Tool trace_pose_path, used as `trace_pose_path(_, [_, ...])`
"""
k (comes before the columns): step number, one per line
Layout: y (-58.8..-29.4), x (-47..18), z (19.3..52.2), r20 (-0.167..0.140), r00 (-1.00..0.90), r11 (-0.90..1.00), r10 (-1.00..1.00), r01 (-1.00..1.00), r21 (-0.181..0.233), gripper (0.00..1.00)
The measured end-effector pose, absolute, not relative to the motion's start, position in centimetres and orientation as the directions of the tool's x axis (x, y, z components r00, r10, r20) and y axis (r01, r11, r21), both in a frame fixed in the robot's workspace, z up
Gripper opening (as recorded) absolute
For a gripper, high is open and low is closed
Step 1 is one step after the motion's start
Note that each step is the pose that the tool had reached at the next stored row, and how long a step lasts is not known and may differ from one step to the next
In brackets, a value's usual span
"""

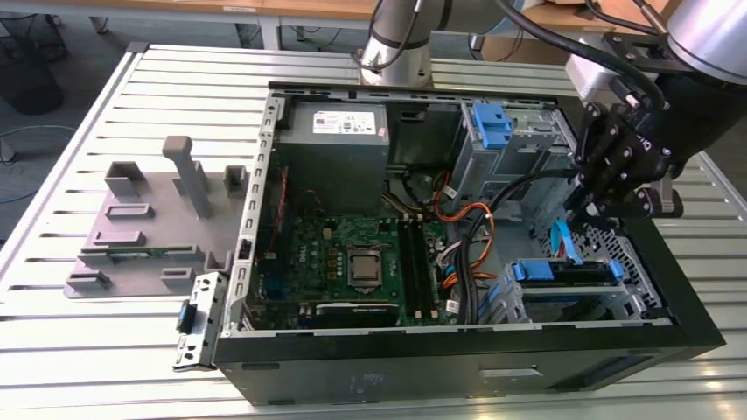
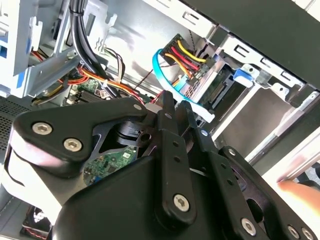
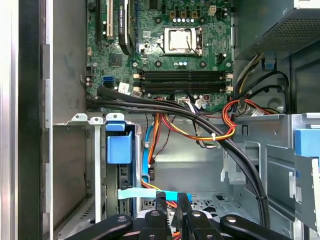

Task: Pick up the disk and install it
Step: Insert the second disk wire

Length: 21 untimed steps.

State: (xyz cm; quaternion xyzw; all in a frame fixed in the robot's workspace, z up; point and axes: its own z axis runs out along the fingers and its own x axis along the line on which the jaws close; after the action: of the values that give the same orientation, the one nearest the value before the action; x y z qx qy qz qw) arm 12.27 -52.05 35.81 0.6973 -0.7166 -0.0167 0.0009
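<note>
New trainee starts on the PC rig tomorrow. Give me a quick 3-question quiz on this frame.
1. True or false: the gripper hangs over the grey fixture plate beside the computer case.
2. Where does the disk sit?
A. In a drive bay inside the case, below the gripper in the exterior view
B. On the slatted table, outside the case
C. On top of the power supply
3. Fill in: the plastic bracket framing the disk is ____ in colour.

Key:
1. False: it is inside the open case, at the drive-bay end.
2. A
3. Blue
</note>
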Motion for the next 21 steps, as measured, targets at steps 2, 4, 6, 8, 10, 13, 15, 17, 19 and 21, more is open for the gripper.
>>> trace_pose_path(2, [-52.0,12.5,35.8,-0.022,-0.028,0.027,-0.999,-0.999,0.025,0.24])
trace_pose_path(4, [-52.0,12.8,35.8,-0.022,-0.028,0.027,-0.999,-0.999,0.025,0.24])
trace_pose_path(6, [-52.0,13.0,35.8,-0.022,-0.028,0.028,-0.999,-0.999,0.025,0.24])
trace_pose_path(8, [-52.0,13.3,35.8,-0.022,-0.029,0.028,-0.999,-0.999,0.025,0.24])
trace_pose_path(10, [-52.0,13.5,35.8,-0.022,-0.029,0.028,-0.999,-0.999,0.025,0.24])
trace_pose_path(13, [-52.0,13.8,35.8,-0.022,-0.029,0.029,-0.999,-0.999,0.025,0.24])
trace_pose_path(15, [-52.0,13.9,35.8,-0.022,-0.029,0.029,-0.999,-0.999,0.025,0.24])
trace_pose_path(17, [-52.0,13.9,35.8,-0.022,-0.029,0.029,-0.999,-0.999,0.025,0.24])
trace_pose_path(19, [-52.1,13.9,35.8,-0.022,-0.029,0.029,-0.999,-0.999,0.025,0.24])
trace_pose_path(21, [-52.2,13.9,35.8,-0.022,-0.029,0.029,-0.999,-0.999,0.025,0.24])
